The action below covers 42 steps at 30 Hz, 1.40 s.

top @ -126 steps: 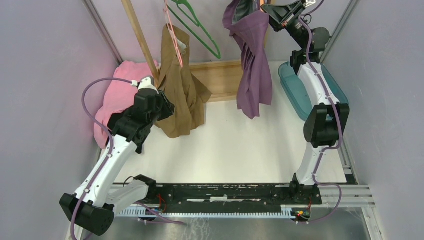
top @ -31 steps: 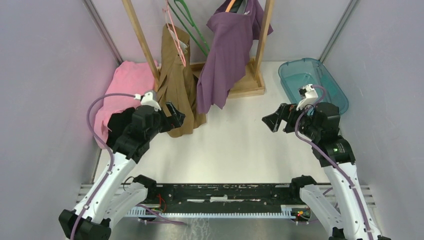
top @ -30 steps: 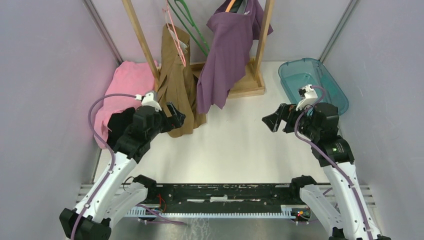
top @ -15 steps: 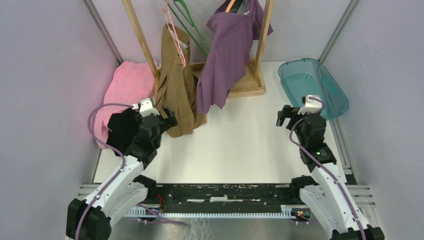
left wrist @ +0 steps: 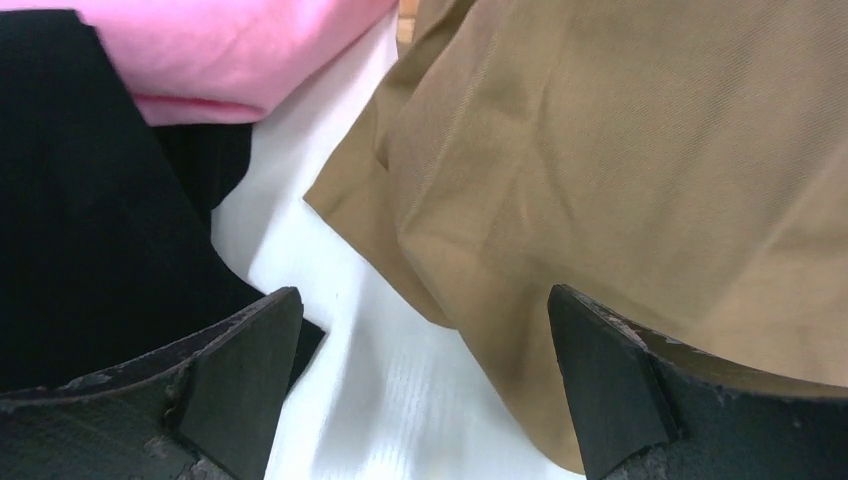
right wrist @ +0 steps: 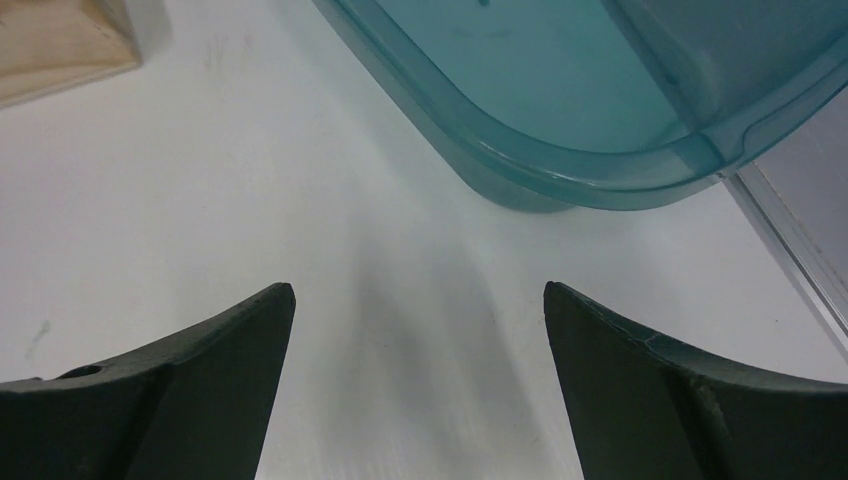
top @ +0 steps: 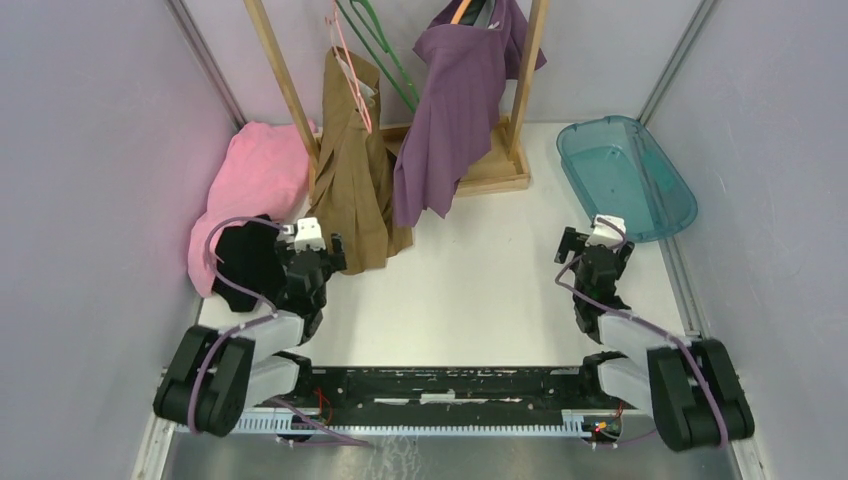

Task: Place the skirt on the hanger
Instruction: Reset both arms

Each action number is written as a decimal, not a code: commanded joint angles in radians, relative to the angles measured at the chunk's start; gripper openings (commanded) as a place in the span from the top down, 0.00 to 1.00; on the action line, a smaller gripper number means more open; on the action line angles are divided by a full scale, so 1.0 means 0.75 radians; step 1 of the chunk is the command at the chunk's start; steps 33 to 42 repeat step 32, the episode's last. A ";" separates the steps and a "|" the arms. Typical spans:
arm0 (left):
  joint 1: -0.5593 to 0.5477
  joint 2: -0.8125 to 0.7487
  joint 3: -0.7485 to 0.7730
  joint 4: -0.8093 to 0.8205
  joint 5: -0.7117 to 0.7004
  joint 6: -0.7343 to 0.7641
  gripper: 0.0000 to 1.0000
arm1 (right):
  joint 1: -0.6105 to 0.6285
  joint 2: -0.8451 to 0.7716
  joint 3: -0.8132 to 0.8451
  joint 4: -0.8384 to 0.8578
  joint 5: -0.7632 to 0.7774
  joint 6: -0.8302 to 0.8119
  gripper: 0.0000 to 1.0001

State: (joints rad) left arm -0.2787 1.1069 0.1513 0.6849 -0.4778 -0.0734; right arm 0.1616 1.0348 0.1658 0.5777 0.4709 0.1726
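Purple skirt (top: 455, 110) on hanger (top: 459, 13), rack (top: 527, 80) R

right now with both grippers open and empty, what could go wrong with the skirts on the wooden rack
The purple pleated skirt hangs skewed to one side from its orange hanger, so it might slide off. The tan skirt reaches down to the white table just ahead of the open left gripper; a forward move could snag its hem.

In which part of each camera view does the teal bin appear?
Top external: teal bin at the table's far right.
Left wrist: not in it.
Right wrist: upper right, cut by the frame.
Shared landmark: wooden rack base, left of the bin in both views.
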 commanded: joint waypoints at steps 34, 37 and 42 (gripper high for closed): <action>0.265 0.516 0.138 0.585 0.340 0.100 0.01 | -0.027 0.629 0.209 0.490 -0.174 -0.216 0.00; 0.265 0.516 0.138 0.585 0.340 0.100 0.01 | -0.027 0.629 0.209 0.490 -0.174 -0.216 0.00; 0.265 0.516 0.138 0.585 0.340 0.100 0.01 | -0.027 0.629 0.209 0.490 -0.174 -0.216 0.00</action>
